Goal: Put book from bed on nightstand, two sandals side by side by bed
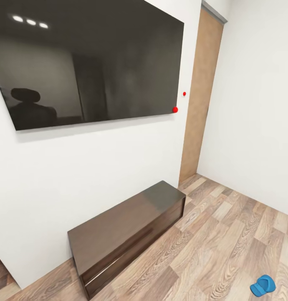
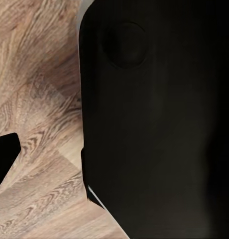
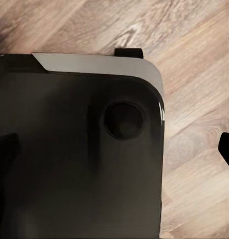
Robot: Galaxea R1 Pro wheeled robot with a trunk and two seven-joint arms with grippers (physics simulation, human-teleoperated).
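- Big black wall screen (image 1: pixel 89 62) on a white wall, long low dark cabinet (image 1: pixel 127 228) under it.
- Wood-plank floor (image 1: pixel 219 251), one blue sandal (image 1: pixel 262 285) near the corner.
- Can't tell how either arm's jaws are set.

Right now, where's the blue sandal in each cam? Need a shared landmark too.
Head view: blue sandal on the wood-plank floor, lower right corner, right of the long dark cabinet.
Left wrist view: not in it; dark robot body over floor planks.
Right wrist view: not in it; dark robot body over floor planks.
Shared landmark: the wood-plank floor, in all three.
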